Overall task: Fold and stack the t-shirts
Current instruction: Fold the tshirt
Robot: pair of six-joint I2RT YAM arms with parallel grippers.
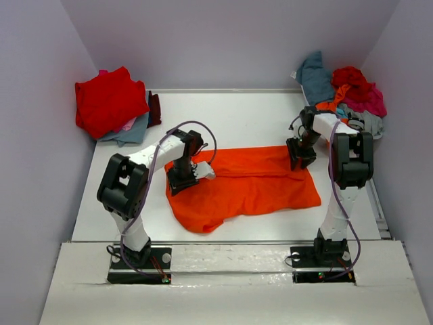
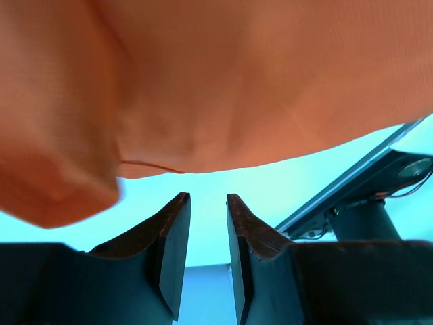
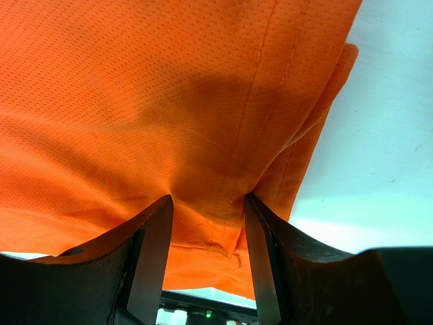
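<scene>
Here, surroundings: a folded stack, red on top with grey and magenta edges beneath, lies at the far left corner of the table; a loose heap of teal, red, magenta and grey shirts fills the far right corner.
Orange t-shirt: spread across the table centre between both arms, well apart from stack and heap.
Obstruction: the right arm covers part of the heap in the top view.
Right gripper: part open around a bunched fold at the shirt's far right corner; only the right wrist view shows this.
Left gripper: narrow gap, nothing between the fingers, cloth just beyond the tips; only the left wrist view shows this.
Hidden: the top view hides both sets of fingertips under the wrists; the left wrist view blurs the nearest cloth.
</scene>
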